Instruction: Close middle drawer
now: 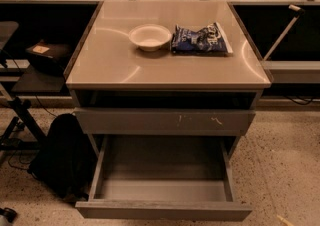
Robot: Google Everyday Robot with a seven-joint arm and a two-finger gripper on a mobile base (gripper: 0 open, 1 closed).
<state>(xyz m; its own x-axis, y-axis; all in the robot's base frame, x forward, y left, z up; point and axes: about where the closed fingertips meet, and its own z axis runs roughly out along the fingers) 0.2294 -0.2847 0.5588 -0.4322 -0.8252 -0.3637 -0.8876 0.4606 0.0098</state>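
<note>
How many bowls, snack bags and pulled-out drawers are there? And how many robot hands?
white bowl: 1
blue snack bag: 1
pulled-out grey drawer: 1
robot hand: 1, just a fingertip is in view
Total: 4

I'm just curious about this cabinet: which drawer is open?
The middle drawer, lowest in view: its plain front juts out, baring its inside. The scratched drawer above it sits pushed in. Only the gripper's fingertip is in view.

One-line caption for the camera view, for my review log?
Middle drawer pulled out and empty under a tabletop holding a white bowl and blue snack bag; gripper barely in view.
</note>
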